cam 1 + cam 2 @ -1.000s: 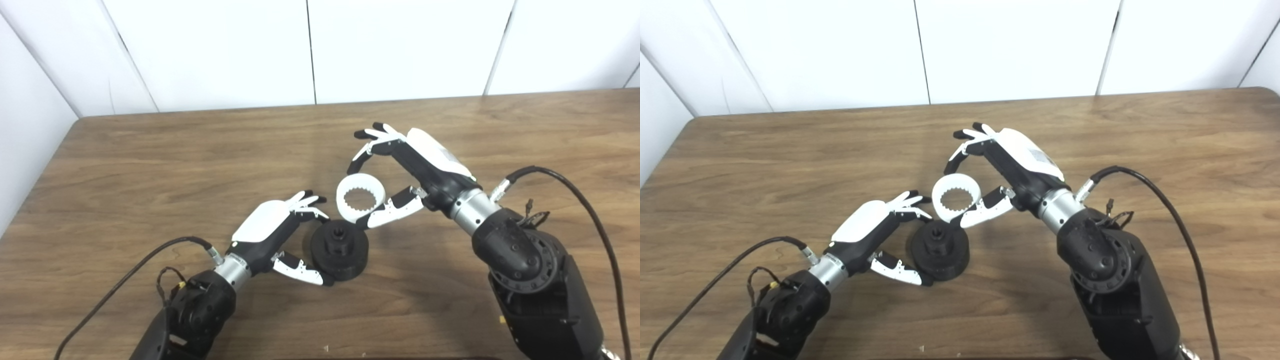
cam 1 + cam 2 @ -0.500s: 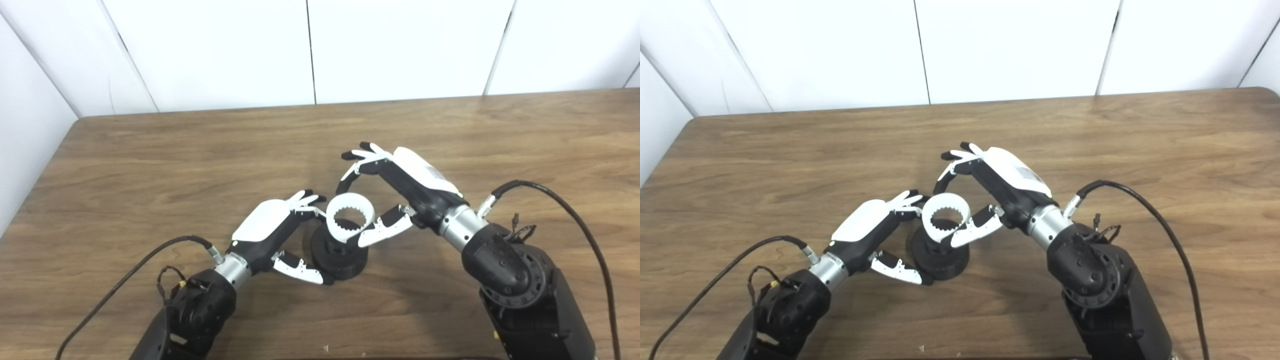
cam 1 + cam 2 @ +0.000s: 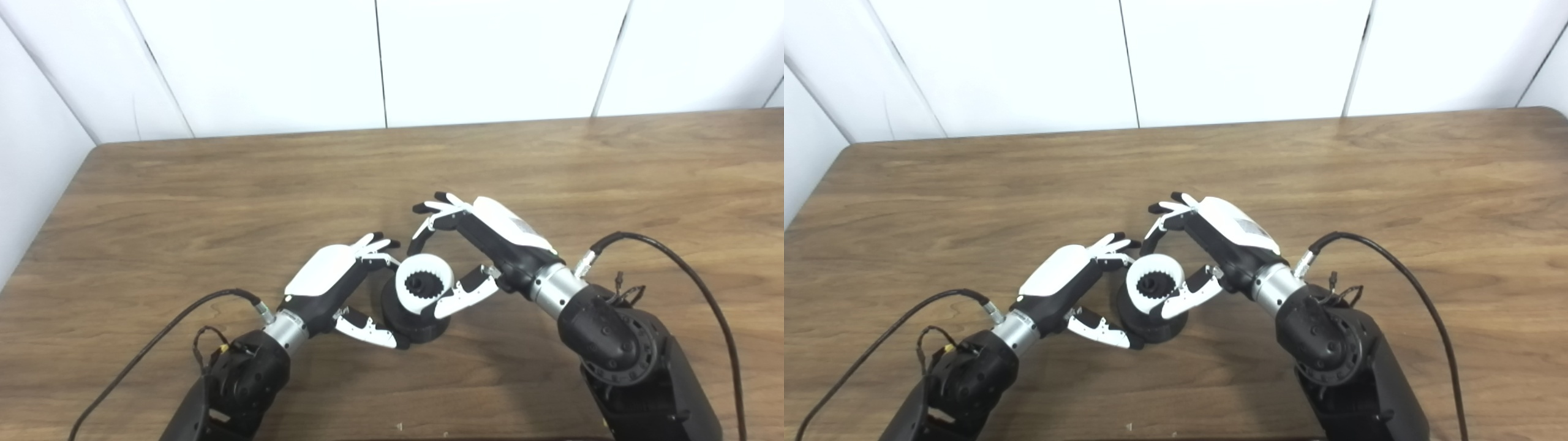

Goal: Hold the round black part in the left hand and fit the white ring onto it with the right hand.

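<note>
1. I am bracing the round black part [image 3: 414,311] on the desk [image 3: 184,196] with my left robot hand [image 3: 343,288], fingers and thumb curled around its left side; it is sitting near the middle of the desk, toward the front edge.
2. I am pinching the white ring [image 3: 424,285] between the fingers and thumb of my right robot hand [image 3: 471,257], holding it directly over the black part's raised hub.
3. The ring's opening is facing up, slightly tilted; its axis is running roughly vertical, like the part's.
4. Grasping and alignment look done; seating the ring fully looks unfinished, and I cannot tell whether its teeth are engaging.
</note>
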